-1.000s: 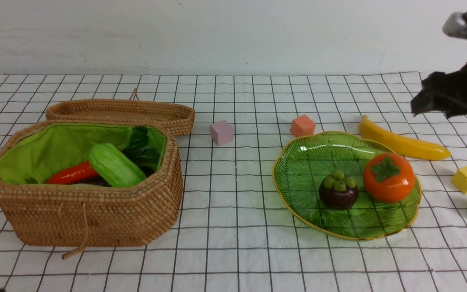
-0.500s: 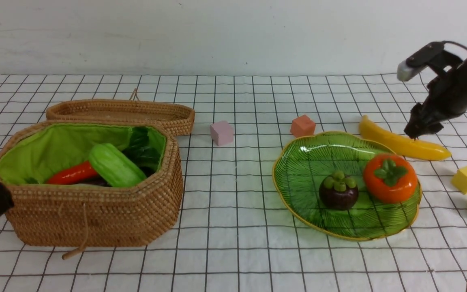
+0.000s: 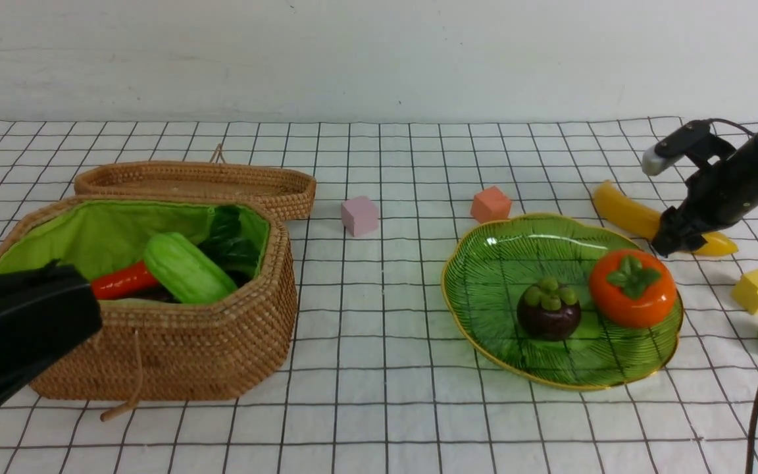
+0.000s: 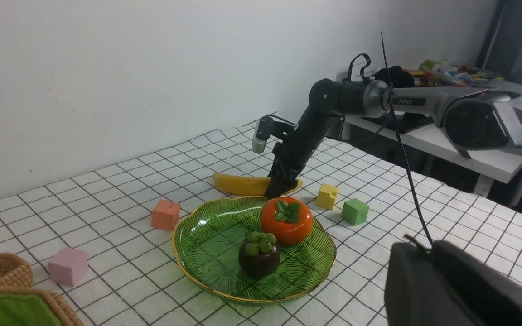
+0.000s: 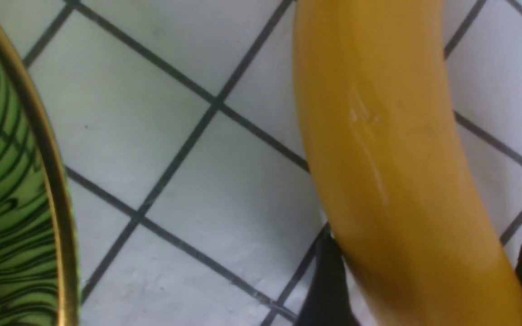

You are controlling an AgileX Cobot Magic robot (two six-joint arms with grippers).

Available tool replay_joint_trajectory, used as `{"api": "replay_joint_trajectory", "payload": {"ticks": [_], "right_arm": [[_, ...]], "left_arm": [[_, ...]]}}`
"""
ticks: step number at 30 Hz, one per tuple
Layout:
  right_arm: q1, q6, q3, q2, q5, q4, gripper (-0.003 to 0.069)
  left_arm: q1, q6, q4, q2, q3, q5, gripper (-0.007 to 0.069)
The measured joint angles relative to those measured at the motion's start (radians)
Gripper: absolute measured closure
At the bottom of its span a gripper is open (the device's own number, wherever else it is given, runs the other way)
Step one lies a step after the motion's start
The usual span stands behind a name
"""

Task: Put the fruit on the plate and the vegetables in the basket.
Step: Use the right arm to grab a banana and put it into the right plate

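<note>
Beyond the plate's [image 3: 560, 378] far right rim, my right gripper [image 3: 672, 245] straddles the banana [image 3: 626, 209] lying on the cloth, one finger on each side, spread wide. Whether they press it, I cannot tell. My left gripper [image 3: 93, 309], pinched closed and empty, sits near the basket [image 3: 175, 355].

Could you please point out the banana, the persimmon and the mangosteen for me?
banana [image 3: 622, 209]: front view, its bare yellow left half.
persimmon [image 3: 635, 299]: front view, orange skin under the leaf.
mangosteen [image 3: 548, 322]: front view, dark body.
</note>
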Motion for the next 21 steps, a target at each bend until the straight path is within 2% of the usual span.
{"api": "replay_joint_trajectory", "payload": {"ticks": [2, 3, 4, 6, 11, 17, 20, 21], "right_arm": [[0.000, -0.005, -0.001, 0.001, 0.002, 0.009, 0.0188], [0.000, -0.007, -0.001, 0.001, 0.005, 0.013, 0.0228], [0.001, -0.008, -0.001, 0.000, 0.009, 0.014, 0.0298], [0.002, -0.005, -0.001, -0.006, 0.013, 0.013, 0.0338], [0.002, 0.079, 0.007, -0.090, 0.084, 0.007, 0.0330], [0.020, 0.443, 0.003, -0.362, 0.293, 0.057, 0.0330], [0.056, 0.574, 0.019, -0.420, 0.340, 0.088, 0.0330], [0.106, 0.652, 0.064, -0.453, 0.346, 0.098, 0.0330]], "left_arm": [[0.000, 0.000, 0.000, 0.000, 0.000, 0.000, 0.0585], [0.000, 0.000, 0.000, 0.000, 0.000, 0.000, 0.0585], [0.000, 0.000, 0.000, 0.000, 0.000, 0.000, 0.0584], [0.000, 0.000, 0.000, 0.000, 0.000, 0.001, 0.0582], [0.000, 0.000, 0.042, 0.000, 0.000, 0.029, 0.0580], [0.000, 0.000, 0.097, 0.000, 0.000, 0.053, 0.0578], [0.000, 0.000, 0.107, 0.000, 0.000, 0.070, 0.0578], [0.000, 0.000, 0.108, 0.000, 0.000, 0.090, 0.0578]]}}
